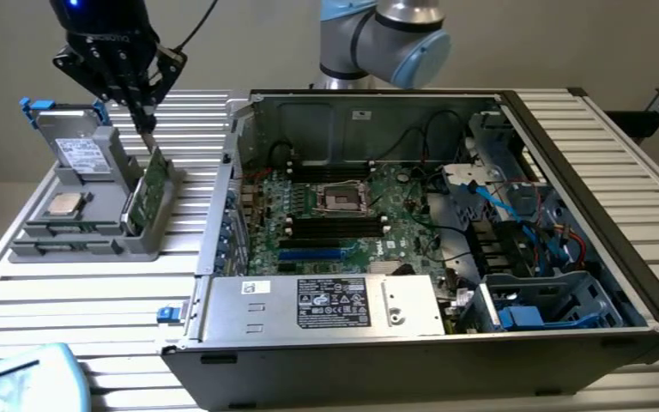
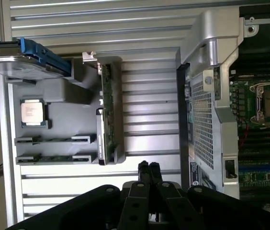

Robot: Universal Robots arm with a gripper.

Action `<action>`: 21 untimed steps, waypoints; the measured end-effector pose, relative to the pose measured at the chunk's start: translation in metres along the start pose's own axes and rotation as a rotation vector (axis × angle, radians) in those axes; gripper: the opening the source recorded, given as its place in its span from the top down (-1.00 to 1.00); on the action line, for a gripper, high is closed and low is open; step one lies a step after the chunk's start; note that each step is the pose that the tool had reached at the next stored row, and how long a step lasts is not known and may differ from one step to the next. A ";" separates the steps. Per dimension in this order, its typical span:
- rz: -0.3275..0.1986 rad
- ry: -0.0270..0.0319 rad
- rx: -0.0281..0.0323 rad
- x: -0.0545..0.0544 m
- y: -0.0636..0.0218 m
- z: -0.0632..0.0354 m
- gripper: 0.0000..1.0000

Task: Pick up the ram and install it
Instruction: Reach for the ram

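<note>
Black and clenched on nothing, the claw (image 1: 144, 120) hangs above the grey holder (image 1: 89, 249), closest to the tall green card (image 1: 147, 184) along the holder's edge. The ram (image 2: 53, 140) lies in a narrow slot at the holder's end. I'd worry that, lowered like this, it hits the wrong board, or shoves the ram rather than gripping it.
</note>
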State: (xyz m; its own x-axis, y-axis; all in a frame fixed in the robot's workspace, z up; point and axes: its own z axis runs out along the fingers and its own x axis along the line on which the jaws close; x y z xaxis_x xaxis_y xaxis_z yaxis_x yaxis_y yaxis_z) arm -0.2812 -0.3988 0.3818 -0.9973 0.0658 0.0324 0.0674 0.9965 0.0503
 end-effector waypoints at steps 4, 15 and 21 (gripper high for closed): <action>0.000 0.0003 -0.0028 0.018 -0.0012 0.0007 0.79; -0.004 0.0013 -0.0141 0.068 -0.0046 0.0025 0.79; -0.007 0.0016 -0.0163 0.096 -0.0065 0.0034 0.79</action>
State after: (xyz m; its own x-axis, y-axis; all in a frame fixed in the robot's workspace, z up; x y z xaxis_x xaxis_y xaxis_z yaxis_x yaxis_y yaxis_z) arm -0.3771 -0.3988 0.3812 -0.9977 0.0589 0.0336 0.0611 0.9959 0.0668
